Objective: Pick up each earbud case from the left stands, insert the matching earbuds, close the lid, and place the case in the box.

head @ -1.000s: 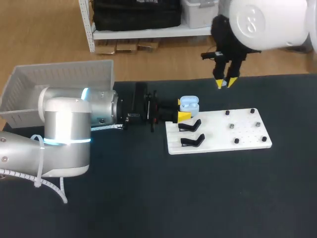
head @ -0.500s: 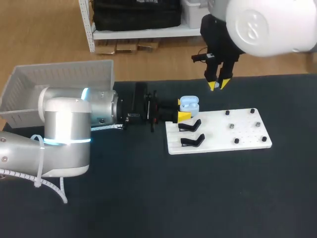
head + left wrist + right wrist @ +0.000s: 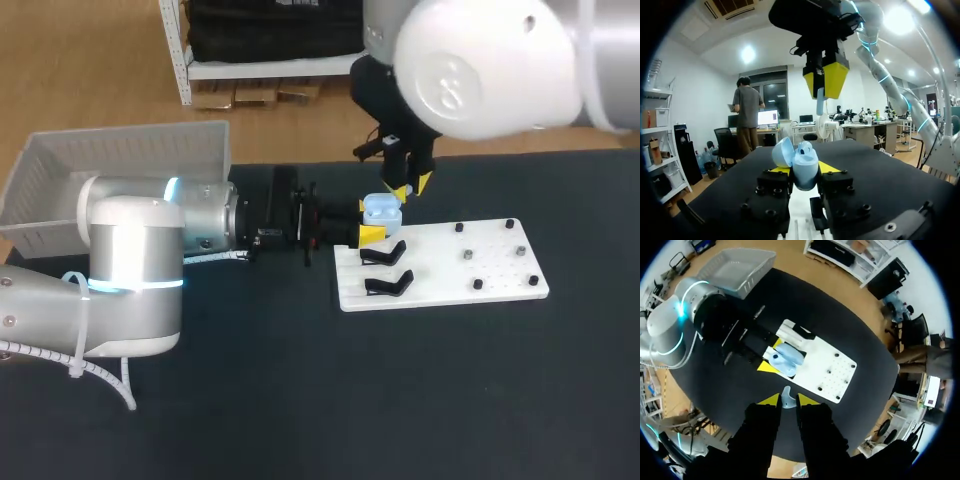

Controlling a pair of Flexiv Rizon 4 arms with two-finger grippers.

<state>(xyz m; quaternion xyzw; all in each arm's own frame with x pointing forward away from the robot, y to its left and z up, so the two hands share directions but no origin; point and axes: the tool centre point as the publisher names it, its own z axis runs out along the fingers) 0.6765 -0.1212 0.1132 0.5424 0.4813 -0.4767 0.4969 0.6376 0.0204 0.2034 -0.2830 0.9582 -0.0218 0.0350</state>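
A light blue earbud case (image 3: 381, 211) with its lid open is held just above the left end of the white board (image 3: 450, 265). My left gripper (image 3: 369, 222) is shut on it from two sides. The left wrist view shows the case (image 3: 801, 161) upright between the yellow tips. My right gripper (image 3: 405, 187) hangs just above and behind the case, shut on a small light blue earbud (image 3: 785, 394). The left wrist view has that gripper (image 3: 826, 82) over the case with the earbud (image 3: 819, 101) pointing down. From the right wrist, the case (image 3: 788, 357) lies ahead of the fingers.
Two empty black stands (image 3: 384, 252) (image 3: 388, 284) sit on the board's left part, and several small pegs (image 3: 468, 255) on its right. A white basket (image 3: 120, 165) stands at the table's back left, behind my left arm.
My right arm has swung left with the earbud, from over the board's far side to just above the open case. The left arm and case have not moved.
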